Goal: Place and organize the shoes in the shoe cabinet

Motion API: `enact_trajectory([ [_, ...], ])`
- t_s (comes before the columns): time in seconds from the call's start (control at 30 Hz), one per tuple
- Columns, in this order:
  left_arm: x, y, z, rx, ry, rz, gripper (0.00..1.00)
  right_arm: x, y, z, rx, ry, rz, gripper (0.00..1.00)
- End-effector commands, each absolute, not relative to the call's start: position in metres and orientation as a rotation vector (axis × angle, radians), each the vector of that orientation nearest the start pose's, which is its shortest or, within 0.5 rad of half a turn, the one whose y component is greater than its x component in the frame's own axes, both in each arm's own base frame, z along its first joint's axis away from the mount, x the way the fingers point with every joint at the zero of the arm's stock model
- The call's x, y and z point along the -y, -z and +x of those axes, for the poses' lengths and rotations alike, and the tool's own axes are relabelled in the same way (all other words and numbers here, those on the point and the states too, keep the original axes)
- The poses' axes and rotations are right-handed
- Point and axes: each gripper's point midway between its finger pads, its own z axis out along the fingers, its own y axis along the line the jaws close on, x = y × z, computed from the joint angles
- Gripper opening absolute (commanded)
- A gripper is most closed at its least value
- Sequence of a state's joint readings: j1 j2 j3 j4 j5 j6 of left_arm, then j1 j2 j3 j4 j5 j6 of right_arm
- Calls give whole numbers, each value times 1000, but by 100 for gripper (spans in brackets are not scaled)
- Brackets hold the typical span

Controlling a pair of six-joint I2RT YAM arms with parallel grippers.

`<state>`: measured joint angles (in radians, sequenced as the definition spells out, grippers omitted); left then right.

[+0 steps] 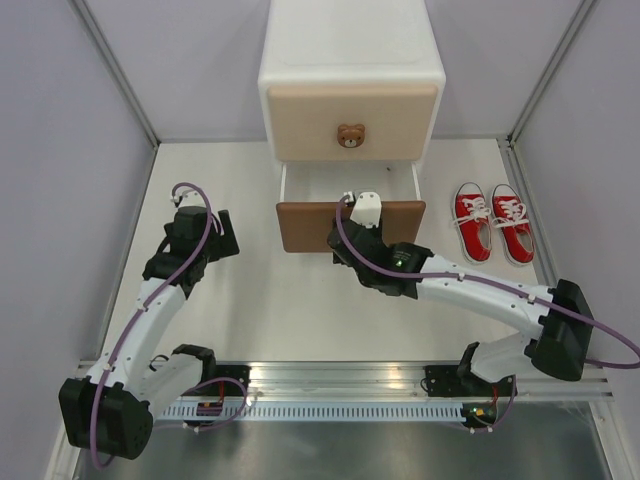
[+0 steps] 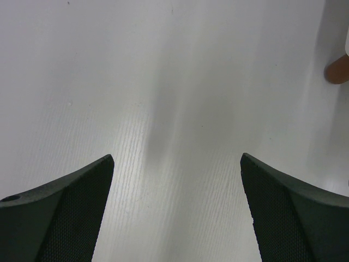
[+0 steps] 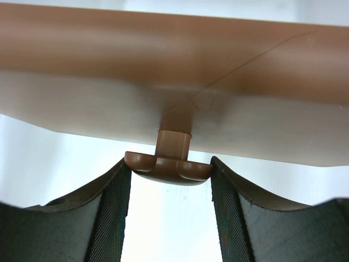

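Gripping the brown knob (image 3: 169,168) of the lower drawer (image 1: 310,228), the right hand (image 1: 358,222) reaches in from the near right. In its wrist view, its two dark fingers (image 3: 117,207) press against the knob from either side, so the hand is closed on it with only the knob's width between them.

That brown-fronted drawer stands open, out toward the near side of the shoe cabinet (image 1: 350,50), and the part of its white inside that shows, behind the front panel, holds no shoes. The cabinet sits at the far middle of the surface (image 1: 250,310). Its beige upper drawer (image 1: 300,110) is flush with the body and carries a bear-shaped knob (image 1: 350,135).

The red shoes (image 1: 493,222) lie side by side on the surface to the right of the open drawer, apart from it, toes pointing far and white laces up. No orange pair shows in any view.

The left hand (image 1: 222,235) hangs over the bare surface to the left of the drawer. In its wrist view its fingers (image 2: 76,218) are spread wide with nothing between them. A corner of the drawer's brown front shows at the right edge of that view.
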<state>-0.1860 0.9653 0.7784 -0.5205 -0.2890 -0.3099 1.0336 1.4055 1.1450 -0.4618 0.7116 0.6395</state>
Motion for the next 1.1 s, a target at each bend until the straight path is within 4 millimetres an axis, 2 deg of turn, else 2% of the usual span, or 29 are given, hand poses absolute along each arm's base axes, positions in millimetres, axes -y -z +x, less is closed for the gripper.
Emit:
enact_trajectory([
  [0.0, 8, -165, 290, -2170, -99, -279, 98, -266, -209, 252, -2108, -209, -41, 37],
  [0.23, 6, -165, 289, -2165, -108, -282, 99, -259, -211, 220, -2151, -255, -40, 39],
  [0.37, 5, -166, 289, -2162, -112, -283, 98, -264, -209, 200, -2176, -299, -67, 40],
  [0.57, 5, -166, 289, -2161, -116, -287, 99, -265, -198, 177, -2222, -310, -91, 41],
  [1.07, 4, -167, 289, -2157, -121, -288, 99, -263, -193, 138, -2265, -341, -143, 47],
])
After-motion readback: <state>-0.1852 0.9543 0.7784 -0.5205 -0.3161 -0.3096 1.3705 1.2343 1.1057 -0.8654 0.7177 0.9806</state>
